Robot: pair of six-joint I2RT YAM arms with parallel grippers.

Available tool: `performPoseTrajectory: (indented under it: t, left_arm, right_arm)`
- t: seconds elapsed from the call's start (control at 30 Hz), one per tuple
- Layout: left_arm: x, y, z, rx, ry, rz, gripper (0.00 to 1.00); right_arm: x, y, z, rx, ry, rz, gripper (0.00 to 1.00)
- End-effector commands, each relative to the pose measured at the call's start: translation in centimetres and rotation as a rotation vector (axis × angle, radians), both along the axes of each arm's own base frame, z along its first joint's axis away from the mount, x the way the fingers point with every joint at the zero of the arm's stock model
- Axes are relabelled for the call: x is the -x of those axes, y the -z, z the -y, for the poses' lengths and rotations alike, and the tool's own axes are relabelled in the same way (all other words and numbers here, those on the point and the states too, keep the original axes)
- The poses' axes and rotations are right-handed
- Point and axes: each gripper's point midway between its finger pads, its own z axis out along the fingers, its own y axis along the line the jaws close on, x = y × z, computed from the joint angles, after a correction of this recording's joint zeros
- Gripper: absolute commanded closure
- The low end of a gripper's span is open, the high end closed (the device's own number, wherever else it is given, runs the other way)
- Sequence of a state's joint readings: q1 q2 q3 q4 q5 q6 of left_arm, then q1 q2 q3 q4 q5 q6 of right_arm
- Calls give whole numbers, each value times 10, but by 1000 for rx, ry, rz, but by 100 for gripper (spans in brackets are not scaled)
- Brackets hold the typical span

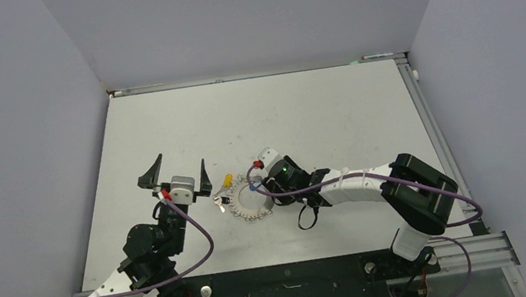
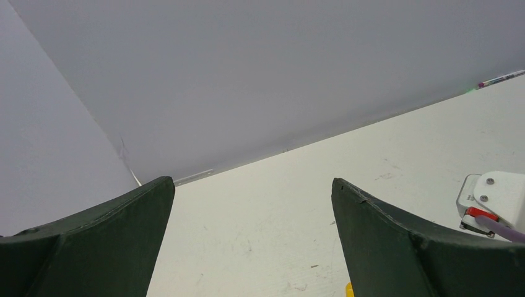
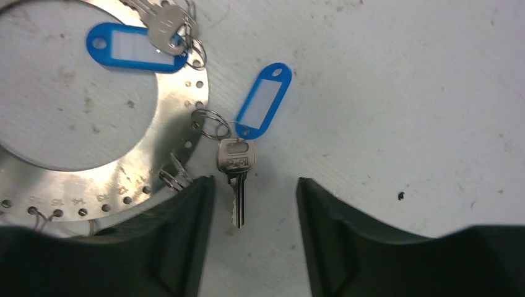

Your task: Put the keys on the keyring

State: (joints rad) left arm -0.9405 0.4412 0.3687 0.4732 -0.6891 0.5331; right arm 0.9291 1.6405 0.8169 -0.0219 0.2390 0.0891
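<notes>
Silver metal, flat and punched with small numbered holes, the keyring [image 3: 182, 143] lies on the white table [image 3: 402, 93] near the middle of the workspace. A key [image 3: 236, 159] with a blue tag [image 3: 263, 100] rests just off its outer edge, joined by a small split ring [image 3: 212, 125] that overlaps the keyring's rim; whether the ring passes through a hole I cannot tell. The right gripper [image 3: 254, 185] sits low over this key with its dark fingers [image 3: 173, 247] parted. The key's blade lies on the table in the gap, closer to one finger, and neither finger clamps it. A second key [image 3: 166, 25] with its own blue tag [image 3: 133, 46] lies across the far part of the keyring. From above, a yellow tag [image 1: 227, 178] shows just beyond the keyring, on the left gripper's side. The left gripper [image 1: 179, 168] is raised off the table beside it, fingers spread wide and holding nothing – its camera looks toward the back wall
</notes>
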Motion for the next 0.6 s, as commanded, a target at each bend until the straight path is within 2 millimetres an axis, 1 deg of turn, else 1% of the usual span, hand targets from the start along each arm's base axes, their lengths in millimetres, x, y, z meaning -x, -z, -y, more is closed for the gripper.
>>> performPoseTrajectory:
  t: [0.0,0.13,0.3,0.47,0.53,0.57]
  left_arm:
    - [0,-7,2,31,16,17,4]
    - [0,-6,4,31,22,16,4]
    - [-1,-6,5,33,25,14,4]
    - [-1,-6,1,50,5,15,4]
    - [-2,-5,0,53,-4,13,4]
    - [-2,-5,-1,52,-6,13,4]
  right_arm:
    - [-10,-7,25,71,131,46,40]
    - [-12,-19,33,75,165,80,39]
    - [-14,-42,35,38,183,135,40]
    - [-15,-73,31,-72,194,212,42]
    - [-14,-89,30,-138,199,259,42]
    - [-14,-100,29,-184,201,288,41]
